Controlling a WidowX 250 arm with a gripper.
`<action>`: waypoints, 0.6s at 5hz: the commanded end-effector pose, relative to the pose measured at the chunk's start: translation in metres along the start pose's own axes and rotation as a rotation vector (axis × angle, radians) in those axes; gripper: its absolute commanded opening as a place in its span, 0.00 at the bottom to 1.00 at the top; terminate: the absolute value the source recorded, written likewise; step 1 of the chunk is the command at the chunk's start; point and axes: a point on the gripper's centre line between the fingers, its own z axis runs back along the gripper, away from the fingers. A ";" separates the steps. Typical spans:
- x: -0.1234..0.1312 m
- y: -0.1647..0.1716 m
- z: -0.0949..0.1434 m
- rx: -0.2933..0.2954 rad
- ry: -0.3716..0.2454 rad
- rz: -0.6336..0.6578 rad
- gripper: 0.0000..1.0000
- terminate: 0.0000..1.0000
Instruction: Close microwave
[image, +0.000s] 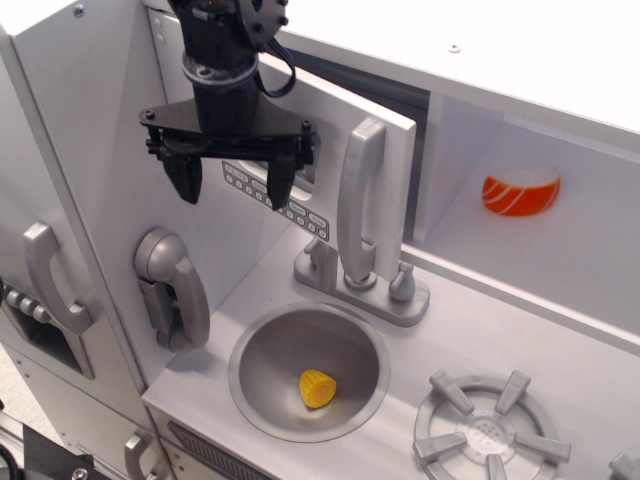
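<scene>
The microwave door (325, 160) is white with a long grey vertical handle (358, 205) and a row of small grey buttons (275, 200). It stands nearly shut, with a narrow dark gap left at its right edge by the compartment wall. My black gripper (231, 183) hangs in front of the door's left part, over the buttons. Its two fingers are spread apart and hold nothing. The arm hides the door's window.
An open white cubby holds an orange toy (520, 191) at the right. Below are a grey faucet (360, 275), a round metal sink (308, 370) with a yellow toy (317, 388), a grey stove burner (487, 432), a grey toy phone (172, 290) and a handled door (50, 280) at the left.
</scene>
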 end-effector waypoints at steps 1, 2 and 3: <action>0.017 -0.010 0.018 -0.016 -0.056 0.026 1.00 0.00; 0.022 -0.016 0.018 -0.022 -0.078 0.034 1.00 0.00; 0.023 -0.019 0.017 -0.023 -0.094 0.035 1.00 0.00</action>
